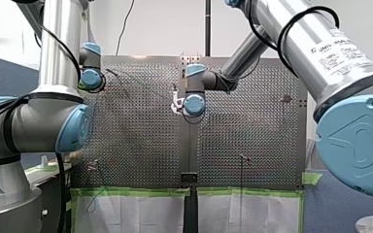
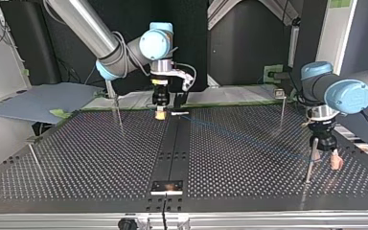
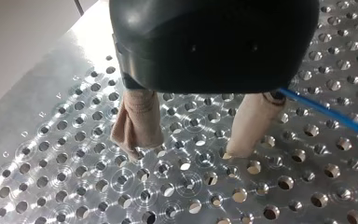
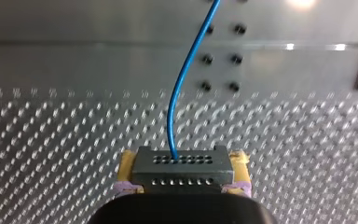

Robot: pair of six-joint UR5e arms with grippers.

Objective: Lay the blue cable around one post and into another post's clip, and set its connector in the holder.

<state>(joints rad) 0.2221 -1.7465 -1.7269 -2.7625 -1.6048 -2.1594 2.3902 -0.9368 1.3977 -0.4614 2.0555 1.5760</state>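
1. Nearest in the top view, at low centre, a small plate [image 2: 167, 187] sits at the table [image 2: 249, 191] edge. It looks bare, and I cannot tell whether it is the holder.
2. At lower right, the left gripper [image 2: 326, 160] hangs low with its beige fingers [image 3: 137, 123] apart and nothing between them. A post [image 2: 309, 167] stands just beside it. The table's right edge is close, so I judge there is little room outward.
3. The cable [image 3: 328, 113] passes beside one finger and runs straight up-left across the open middle of the table. I cannot tell whether it rounds that post.
4. At upper right, a clip post [image 2: 282, 108] stands apart from the cable, so clipping looks undone.
5. Farthest, at upper centre, the right gripper [image 2: 159, 113] has its yellow pads [image 4: 127, 163] clamped on the connector [image 4: 182, 172], near the far edge. Seating the connector is left to do. The left posts [image 2: 117, 112] stand well clear.
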